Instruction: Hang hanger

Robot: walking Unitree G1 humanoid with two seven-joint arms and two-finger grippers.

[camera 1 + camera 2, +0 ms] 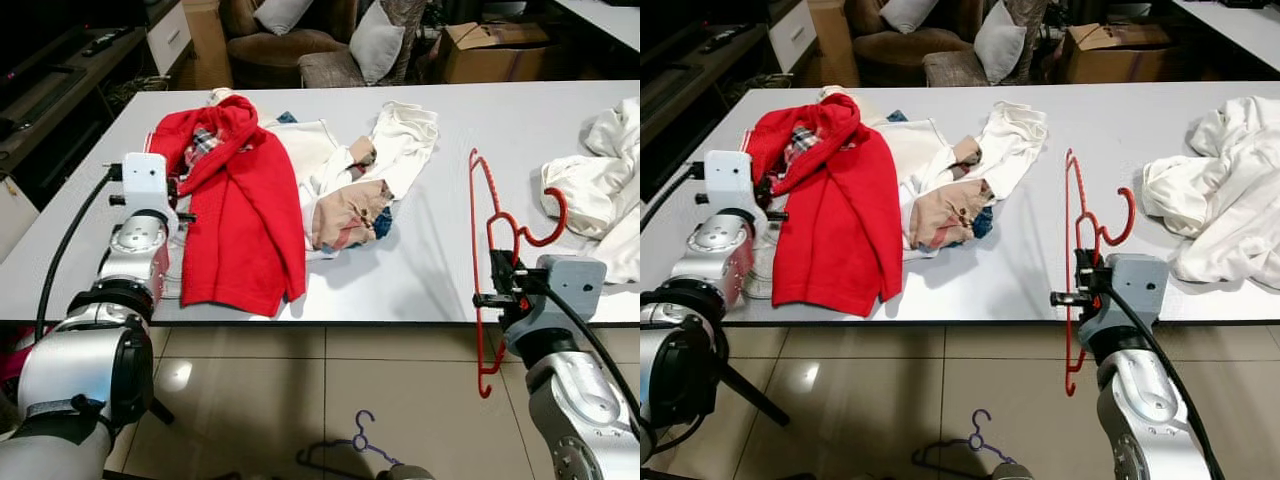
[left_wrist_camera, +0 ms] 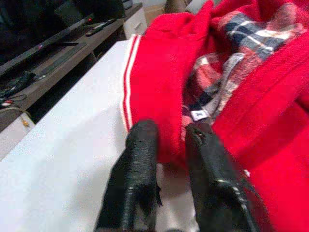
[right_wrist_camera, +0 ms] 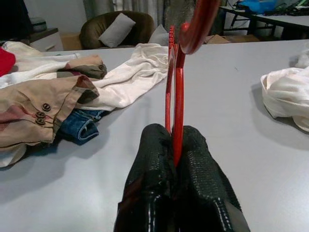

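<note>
While the left gripper [image 2: 166, 140] hangs narrowly parted by the red hoodie [image 1: 235, 200], the right gripper's [image 3: 177, 145] fingers pinch a red hanger [image 1: 485, 250] at the bench's [image 1: 440, 270] near edge.

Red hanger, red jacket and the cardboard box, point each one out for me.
red hanger [image 1: 473, 215]: left eye view, on its long straight bar above the table.
red jacket [image 1: 240, 225]: left eye view, middle of its body.
cardboard box [image 1: 490, 55]: left eye view, on its front face.

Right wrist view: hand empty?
No, the right hand is shut on the red plastic hanger, gripped between its black fingers.
</note>
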